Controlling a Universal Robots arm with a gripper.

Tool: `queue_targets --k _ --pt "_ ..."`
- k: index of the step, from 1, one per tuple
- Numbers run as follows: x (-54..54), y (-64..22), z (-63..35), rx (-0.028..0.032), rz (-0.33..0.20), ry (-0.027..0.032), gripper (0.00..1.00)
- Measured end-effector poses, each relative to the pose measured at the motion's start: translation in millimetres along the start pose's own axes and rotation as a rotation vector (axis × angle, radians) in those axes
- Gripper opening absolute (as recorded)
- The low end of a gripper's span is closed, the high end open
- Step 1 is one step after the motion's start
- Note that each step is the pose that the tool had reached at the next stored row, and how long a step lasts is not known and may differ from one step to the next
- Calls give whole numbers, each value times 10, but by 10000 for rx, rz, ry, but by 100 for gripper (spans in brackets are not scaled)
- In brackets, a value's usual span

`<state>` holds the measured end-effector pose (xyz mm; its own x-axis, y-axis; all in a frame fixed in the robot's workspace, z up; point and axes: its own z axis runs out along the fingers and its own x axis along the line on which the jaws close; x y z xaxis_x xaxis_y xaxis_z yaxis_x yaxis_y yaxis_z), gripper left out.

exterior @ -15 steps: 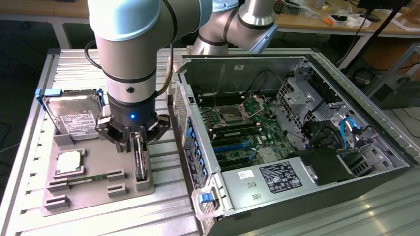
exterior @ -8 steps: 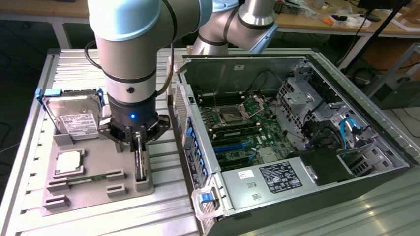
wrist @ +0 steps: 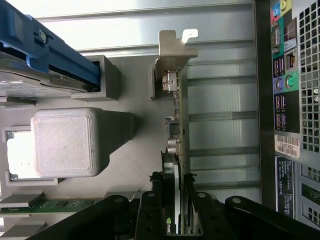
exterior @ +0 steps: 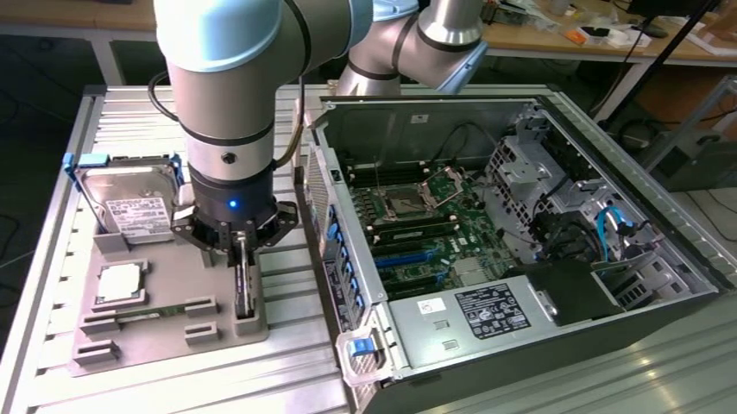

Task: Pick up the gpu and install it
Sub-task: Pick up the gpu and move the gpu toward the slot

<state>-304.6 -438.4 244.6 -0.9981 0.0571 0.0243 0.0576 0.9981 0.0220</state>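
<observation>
On the worktop [exterior: 47, 285], grey rack [exterior: 161, 341]: the gpu [exterior: 241, 289] stands on edge in a slot, just beside the open computer case [exterior: 599, 147].
Tool [exterior: 240, 259]: narrow, with its fingers [wrist: 156, 200] astride the card's top edge; they clamp it already.
Handling: probably light, stiff and thin, with fragile parts on the board.
Hold: both flat faces near mid-length, cooler [wrist: 169, 165] side and bare side, clear of the bracket [wrist: 172, 50].
</observation>
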Motion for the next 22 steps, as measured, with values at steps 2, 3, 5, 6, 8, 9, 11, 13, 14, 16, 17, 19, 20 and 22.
queue_targets --k 2,3,5,6,8,9,11,13,14,16,17,19,20,22 --pt "0 0 0 0 0 0 27" --pt "0 0 0 0 0 0 27" --pt "0 0 1 0 0 0 27" --pt "0 0 1 0 0 0 27" --pt "0 0 1 0 0 0 27" --pt "0 0 1 0 0 0 27" --pt "0 0 1 0 0 0 27" --pt "0 0 1 0 0 0 27" --pt "0 0 1 0 0 1 27" --pt "0 0 1 0 0 0 27" --pt "0 0 1 -1 0 -1 27" --pt "0 0 1 -3 0 -3 27" --pt "0 0 0 -4 0 -4 27" --pt "0 0 -11 0 0 0 27"
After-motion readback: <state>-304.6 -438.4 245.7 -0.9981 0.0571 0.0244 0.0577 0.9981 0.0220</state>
